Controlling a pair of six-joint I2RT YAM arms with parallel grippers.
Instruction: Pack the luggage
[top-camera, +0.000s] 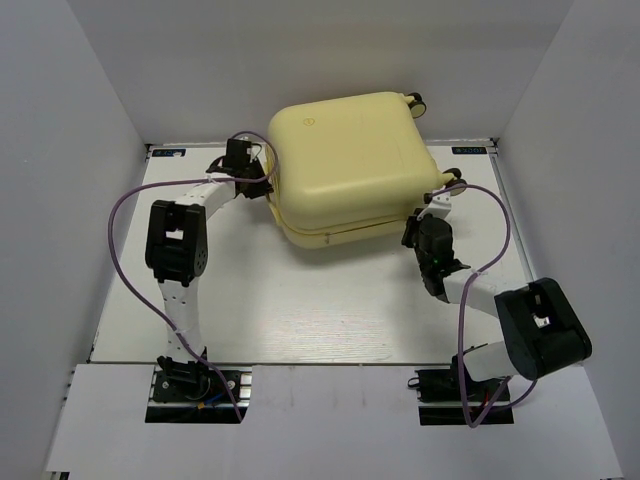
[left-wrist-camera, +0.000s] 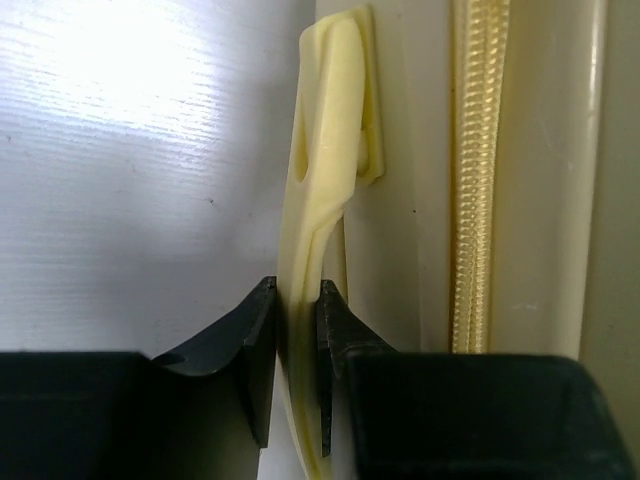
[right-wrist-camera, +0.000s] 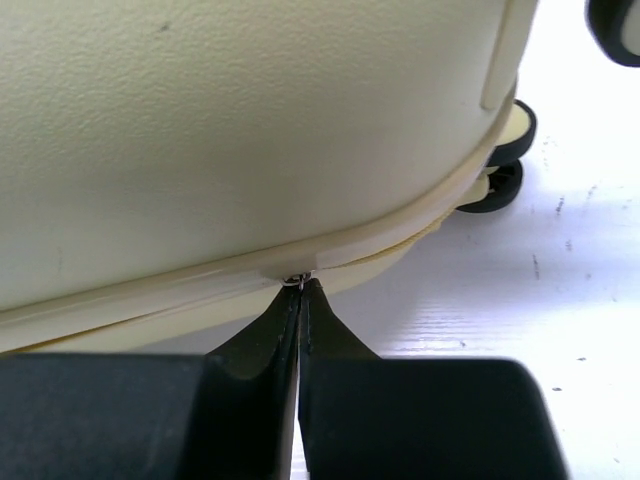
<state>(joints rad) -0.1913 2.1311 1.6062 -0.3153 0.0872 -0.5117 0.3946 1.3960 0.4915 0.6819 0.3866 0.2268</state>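
Clamping handle, left pincer, right pincer closed, one luggage

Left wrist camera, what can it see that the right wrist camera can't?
Only the left wrist view: the left gripper pinching a pale yellow handle, and the zipper beside it. Only the right wrist view: the right gripper shut, its tips against the seam, plus the wheels. Both: the yellow luggage and the white table.
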